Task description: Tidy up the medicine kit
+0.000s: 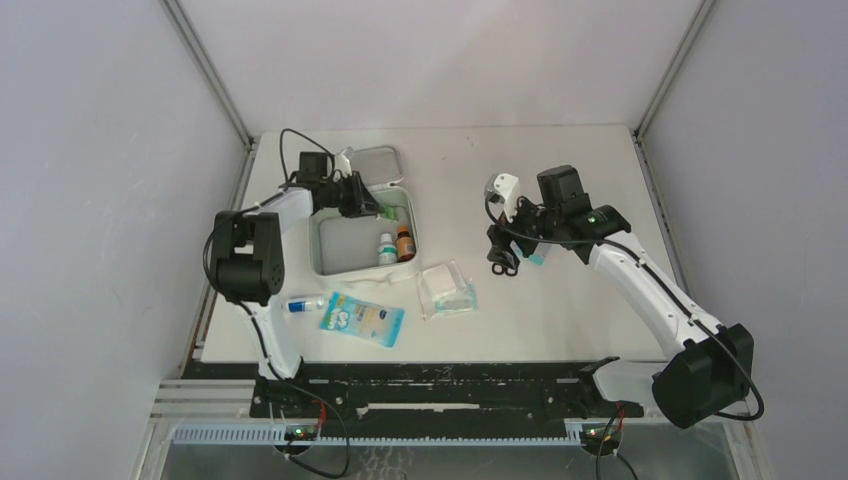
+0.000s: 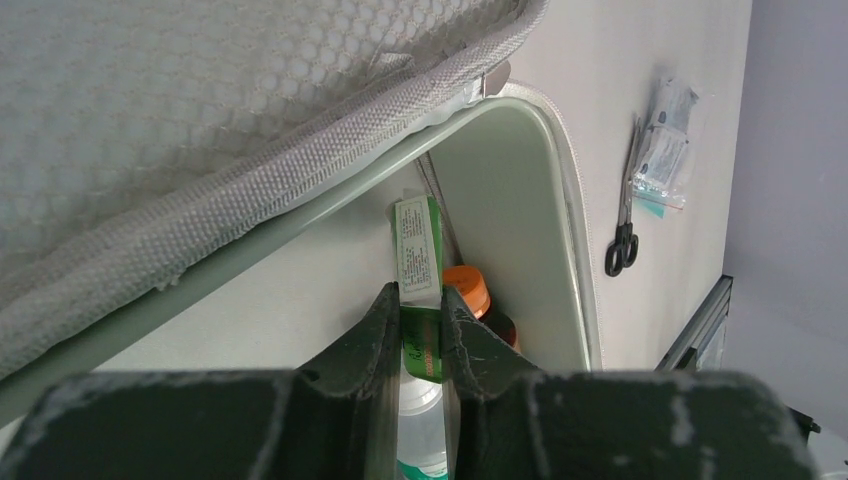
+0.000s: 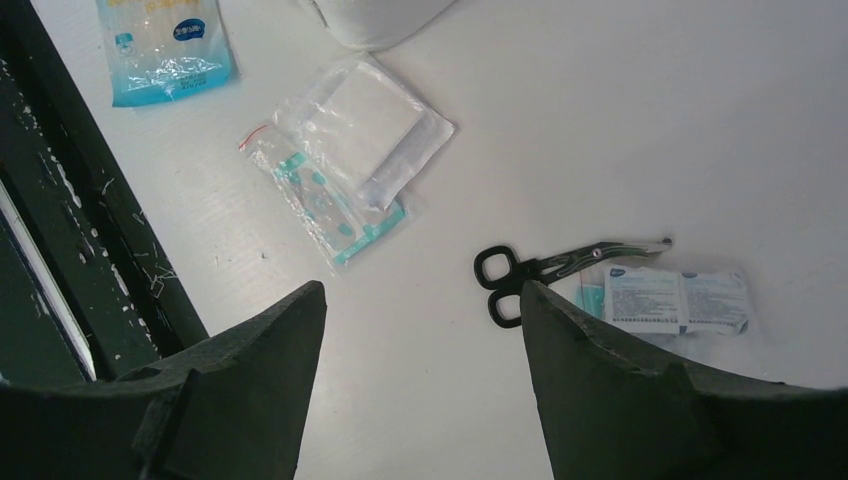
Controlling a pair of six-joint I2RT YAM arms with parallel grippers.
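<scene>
Medicine kit (image 1: 345, 245) open on table (image 1: 560, 160), left-rear, lid up. Orange-cap bottle (image 2: 467, 285) inside. Left gripper (image 2: 420, 305) in kit, clamped on green box (image 2: 418, 245). Right gripper (image 3: 422, 295) jaws apart, empty, above scissors (image 3: 545, 266).

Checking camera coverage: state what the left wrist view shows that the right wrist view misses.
Left wrist only: the medicine kit mesh lid and interior, the left pincer shut on a green box, an orange-capped bottle. Right wrist only: the open right pincer, a blue-and-white packet, clear pouches. Both: the scissors and the sachets beside them.
</scene>
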